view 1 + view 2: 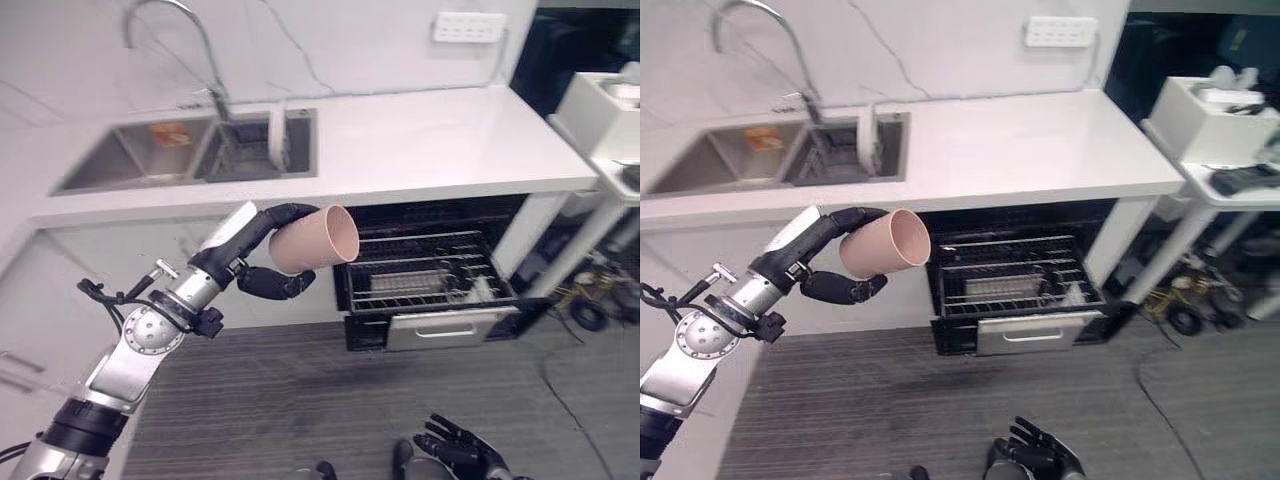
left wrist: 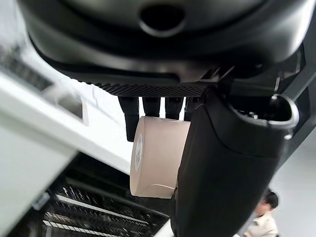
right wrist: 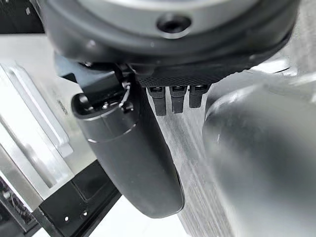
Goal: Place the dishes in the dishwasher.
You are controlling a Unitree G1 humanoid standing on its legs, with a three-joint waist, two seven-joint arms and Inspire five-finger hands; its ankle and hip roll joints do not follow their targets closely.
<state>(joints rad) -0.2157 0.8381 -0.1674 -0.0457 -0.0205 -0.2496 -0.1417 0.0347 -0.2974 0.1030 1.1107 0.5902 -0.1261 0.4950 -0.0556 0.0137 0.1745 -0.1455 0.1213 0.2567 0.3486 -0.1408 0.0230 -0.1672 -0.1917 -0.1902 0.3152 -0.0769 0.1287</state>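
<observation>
One left hand (image 1: 262, 262) curls around a pink cup (image 1: 314, 239) (mouth toward the dishwasher (image 1: 430, 275)); right hand (image 1: 455, 448) hangs relaxed.

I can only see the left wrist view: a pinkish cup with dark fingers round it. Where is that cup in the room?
Observer: The left hand holds the cup in the air, in front of the counter edge, its mouth turned toward the dishwasher.
Operator: Is the dishwasher open?
Observer: Yes, its wire rack is pulled out below the counter.
Operator: And the other hand?
Observer: The right hand hangs low over the floor with relaxed fingers, holding nothing.
</observation>
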